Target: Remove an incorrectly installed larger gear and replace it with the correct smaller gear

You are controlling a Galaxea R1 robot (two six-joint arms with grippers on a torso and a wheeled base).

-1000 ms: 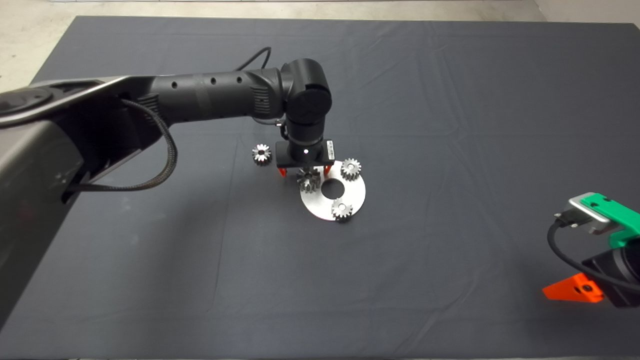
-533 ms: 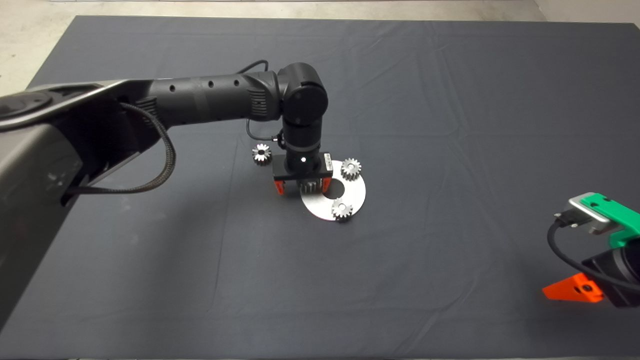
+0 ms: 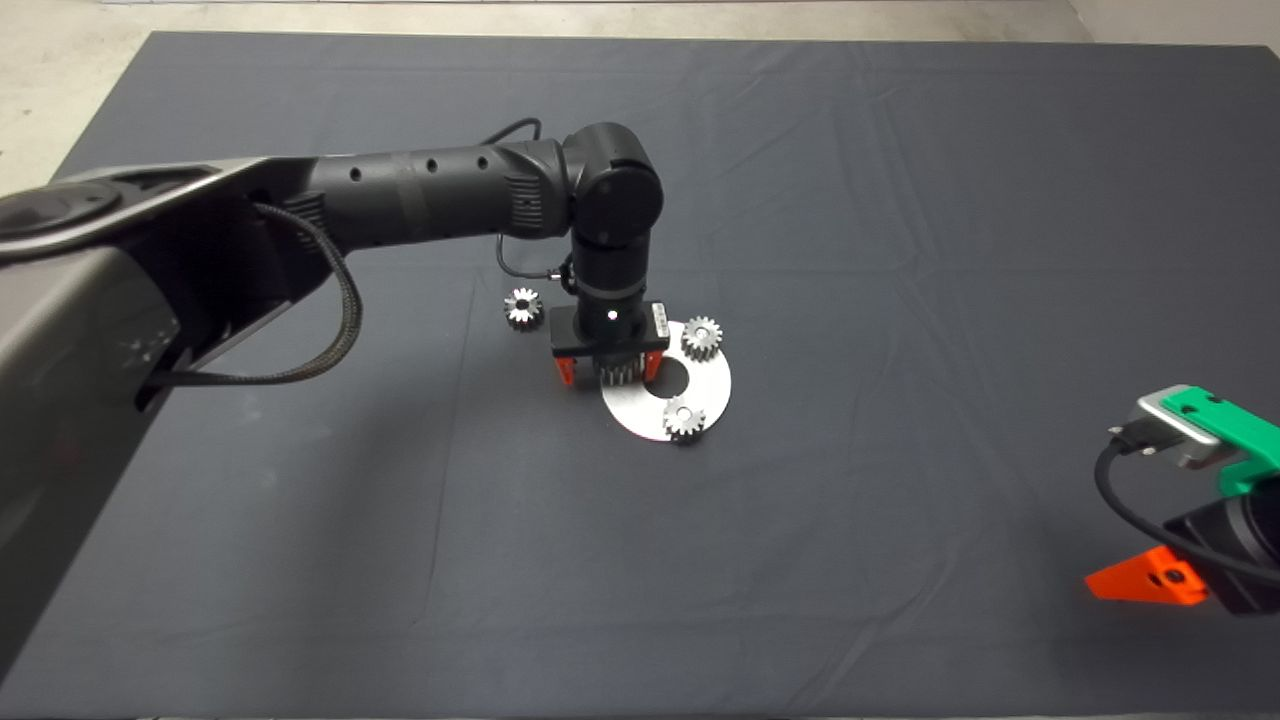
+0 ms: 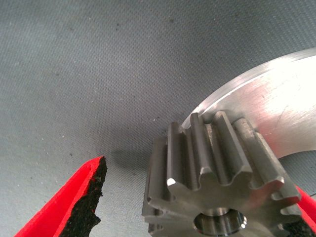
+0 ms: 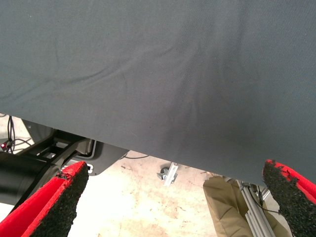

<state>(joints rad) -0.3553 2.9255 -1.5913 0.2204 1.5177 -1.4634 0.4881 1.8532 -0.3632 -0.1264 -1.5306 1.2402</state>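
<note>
The larger gear [image 4: 217, 173], silver with chunky teeth, stands at the rim of a round silver plate [image 3: 712, 385]. My left gripper [image 3: 609, 372] is lowered over it and open. In the left wrist view one pad [image 4: 85, 202] stands apart from the gear, and the other pad [image 4: 302, 224] is right against its teeth. From above, only the teeth of the larger gear [image 3: 618, 376] show below the wrist. A loose smaller gear [image 3: 521, 307] lies on the mat to the left of the plate. My right gripper [image 5: 173, 197] waits open at the lower right.
Two small silver gears [image 3: 701, 337] [image 3: 684, 417] sit on the plate around its centre hole [image 3: 665, 375]. The dark mat [image 3: 900, 250] covers the table. The right wrist view shows the mat's edge and the floor beyond.
The left gripper has come down from just behind the larger gear, and its fingers now straddle it. In the last half second it shifted slightly right. The right arm has not moved.
</note>
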